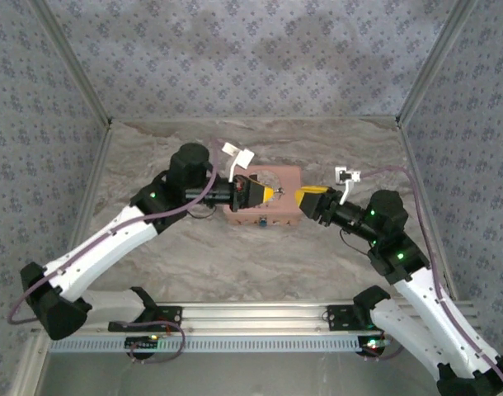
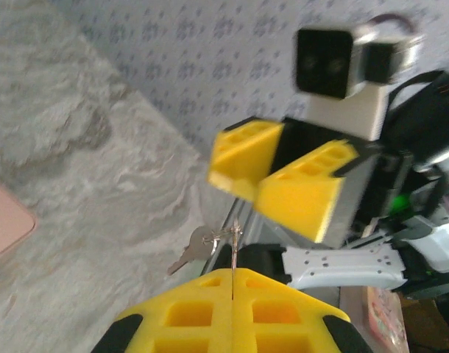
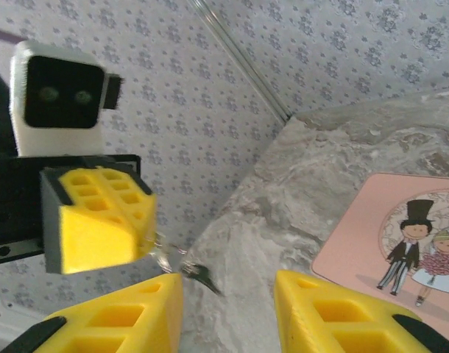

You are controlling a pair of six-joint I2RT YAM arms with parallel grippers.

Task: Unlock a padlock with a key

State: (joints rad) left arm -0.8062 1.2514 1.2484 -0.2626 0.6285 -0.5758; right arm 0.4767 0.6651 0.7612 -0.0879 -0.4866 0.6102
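Facing each other above the counter [image 1: 194,256], your two tools nearly meet tip to tip. Your left tool [image 2: 232,273] is clamped tight, fingers pressed together on a thin strip of metal from the key ring [image 2: 235,235], and the key [image 2: 189,256] dangles just past its tips, clear of the counter. Your right tool [image 3: 228,290] stands partly open, fingers apart and holding nothing, with the key hanging just in front of its gap. Below both tools lies a pink box [image 3: 357,243] printed with a cartoon bride and groom. At the box's near edge sits a small dark object [image 1: 260,221], too small to tell whether it is the padlock. The counter is grey marble-patterned, and patterned grey walls [image 1: 251,58] close it in beyond and beside the tools.
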